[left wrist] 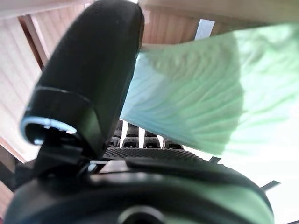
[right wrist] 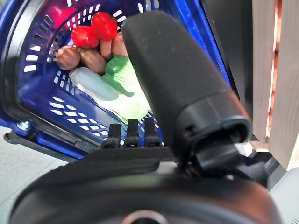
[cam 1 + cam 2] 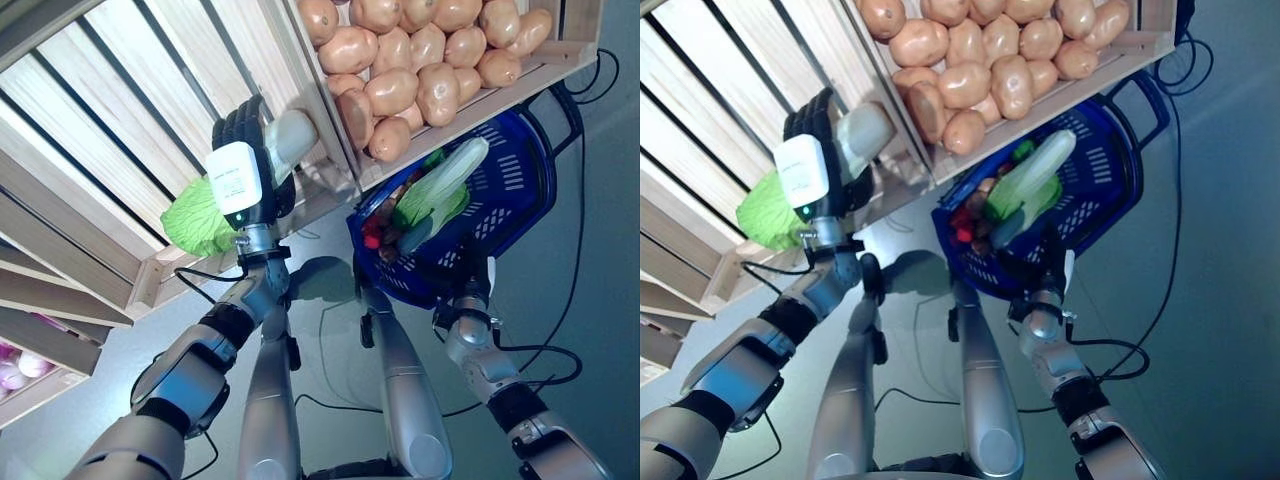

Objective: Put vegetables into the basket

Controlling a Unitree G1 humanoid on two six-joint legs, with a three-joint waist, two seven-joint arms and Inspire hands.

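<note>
My left hand [image 3: 243,150] is raised to the wooden stand, its fingers straight against the slats and its thumb spread. A light green leafy cabbage [image 3: 195,220] is between the hand's thumb and fingers; in the left wrist view the pale green leaves [image 1: 196,98] show just past the fingers. The blue plastic basket [image 3: 515,185] stands on the floor. In it lie a long pale green cabbage [image 3: 440,185], red vegetables [image 2: 93,30] and brown round ones [image 2: 77,56]. My right hand [image 3: 1040,280] is at the basket's near rim, fingers straight.
A wooden crate [image 3: 530,70] of the stand juts out over the basket's far side. Slatted wooden shelves [image 3: 90,170] run behind my left hand. Grey floor [image 3: 600,300] lies to the right of the basket.
</note>
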